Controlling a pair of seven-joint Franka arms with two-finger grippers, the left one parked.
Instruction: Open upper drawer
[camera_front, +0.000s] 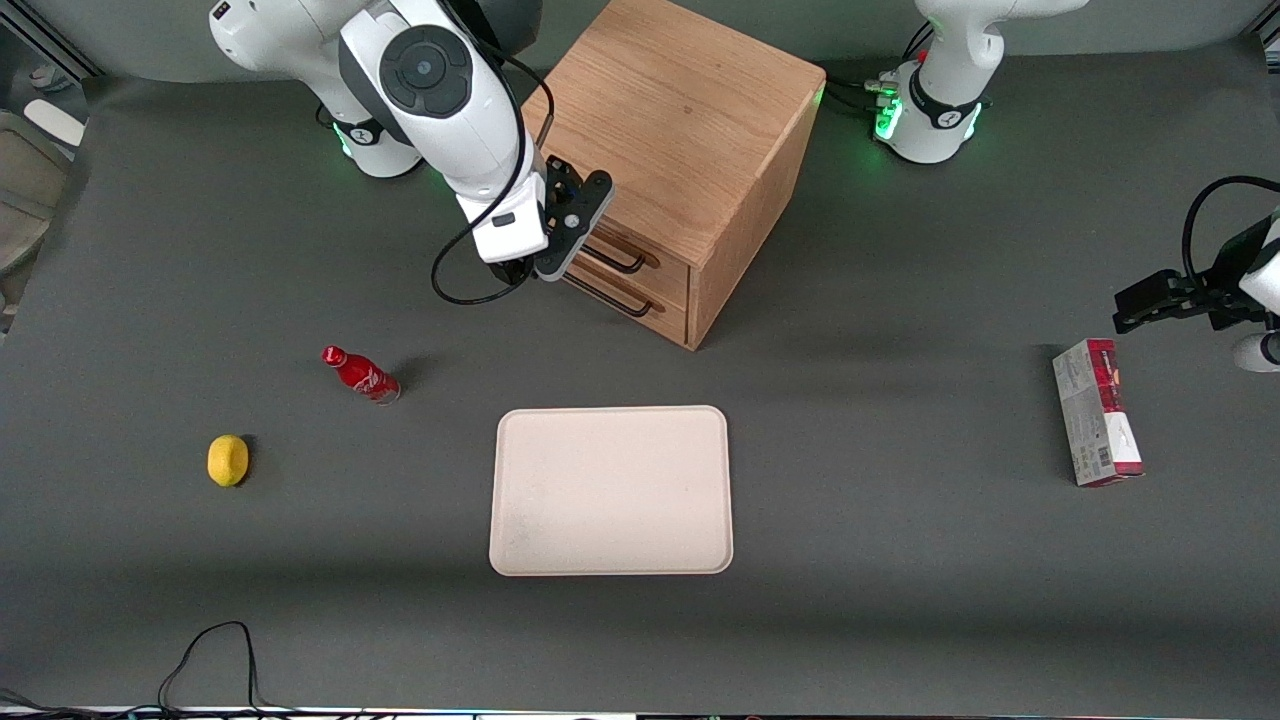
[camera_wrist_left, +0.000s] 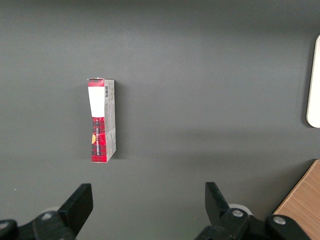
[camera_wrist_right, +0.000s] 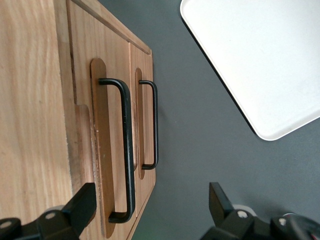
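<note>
The oak cabinet (camera_front: 680, 120) stands at the back middle of the table with both drawers shut. The upper drawer (camera_front: 655, 262) carries a long dark bar handle (camera_front: 618, 259), and the lower twin's handle (camera_front: 612, 297) sits just beneath. My gripper (camera_front: 565, 235) hovers in front of the drawers, at the working arm's end of the upper handle. It is open in the right wrist view (camera_wrist_right: 150, 205). The end of the upper handle (camera_wrist_right: 127, 150) lies between the two fingers, untouched, with the lower handle (camera_wrist_right: 154, 125) beside it.
A cream tray (camera_front: 610, 490) lies nearer the front camera than the cabinet. A red bottle (camera_front: 360, 374) and a yellow lemon (camera_front: 227, 460) lie toward the working arm's end. A red and grey box (camera_front: 1096, 412) (camera_wrist_left: 102, 120) lies toward the parked arm's end.
</note>
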